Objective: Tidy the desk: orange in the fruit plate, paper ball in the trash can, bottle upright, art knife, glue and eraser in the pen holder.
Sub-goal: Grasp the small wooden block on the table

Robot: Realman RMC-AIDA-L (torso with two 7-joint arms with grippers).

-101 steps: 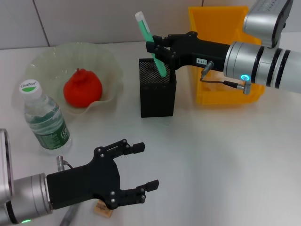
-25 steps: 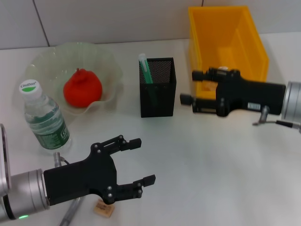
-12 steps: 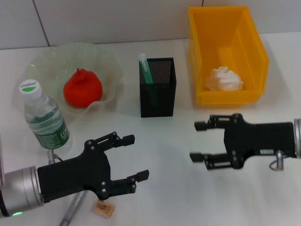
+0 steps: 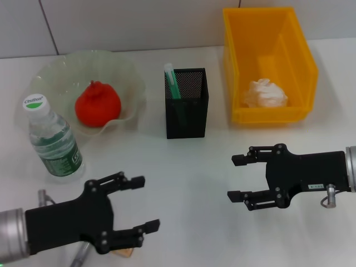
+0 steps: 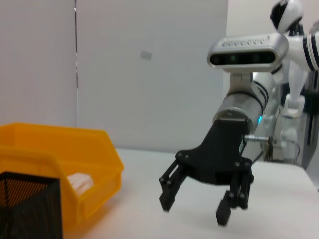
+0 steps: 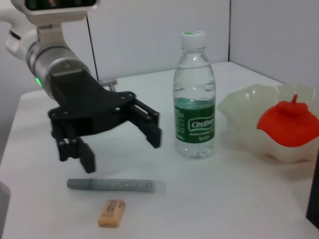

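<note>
**Both grippers open and empty above desk**

Left gripper (image 4: 132, 210), near-left over the desk (image 4: 189, 167), jaws spread wide, nothing between them. In the right wrist view it hovers just above the desk, fingers nearly level above the art knife (image 6: 115, 185) and eraser (image 6: 110, 213). Art knife: grey stick lying flat on the desk. Eraser: tan block, flat, just beside the knife on its near side, not touching. In the head view both are mostly hidden under the left gripper; only a bit of each peeks out.

Right gripper (image 4: 240, 177), near-right, jaws open, empty, well apart from all items. The left wrist view shows it hanging above the desk, fingers tilted slightly down.

Orange (image 4: 98, 104) sits in the fruit plate (image 4: 133, 72), far-left. Bottle (image 4: 50, 139) stands upright, cap on, just beside the plate's near edge. Pen holder (image 4: 187, 114) upright at centre, between the plate and the trash can (image 4: 270, 114); a green-and-white glue stick (image 4: 172, 80) leans in its left corner, top poking out over the rim. Paper ball (image 4: 266, 94) lies inside the trash can, at its near end. Trash can stands far-right.
</note>
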